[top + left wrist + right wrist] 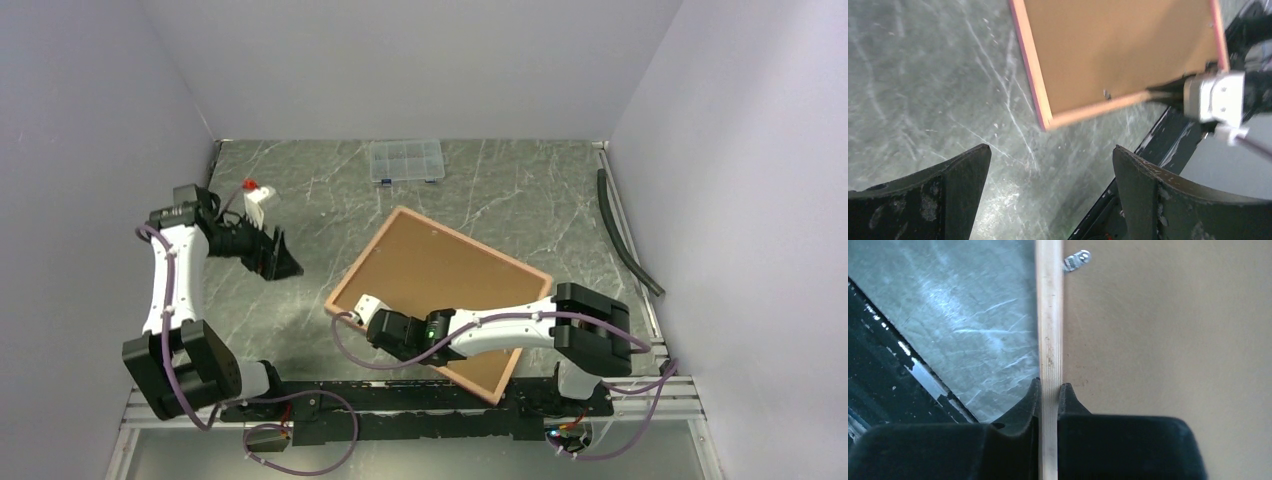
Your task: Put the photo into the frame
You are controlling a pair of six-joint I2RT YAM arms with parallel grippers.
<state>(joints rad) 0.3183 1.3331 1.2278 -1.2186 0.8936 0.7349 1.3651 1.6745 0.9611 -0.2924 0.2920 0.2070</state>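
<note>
Two arms, top view: the left gripper (pixel 275 258) hangs over the bare table (pixel 330 190) to the left of the frame (pixel 447 288), its jaws spread wide and empty. The right gripper (pixel 368 322) sits at the frame's near-left edge.
Frame, top view: it lies flat and askew on the table, brown back up with a pinkish rim round it. Its near corner is close to the arms' base rail.
Photo, top view: not visible. I cannot tell whether it lies under the brown back or elsewhere.
Far edge, top view: a clear compartment box (pixel 406 160) sits well apart from the frame.
Left wrist view: both dark fingers (pixel 948 200) stand far apart with only table between them. One corner of the frame lies beyond them, with the right gripper at its edge.
Right wrist view: the fingers (pixel 1028 400) are pinched on the frame's pale wooden rail, one pad on the outside and one on the brown-panel side. A small metal clip (pixel 1077 259) sits farther along the rail.
Photo, wrist views: neither view shows it.
Step in hand: probably taking hold of the frame by one rail, to lift or turn it.
Next move calls for: a firm pinch, since a single grip on a thin rail may let the frame pivot or slip. The free left gripper could support the opposite side.
</note>
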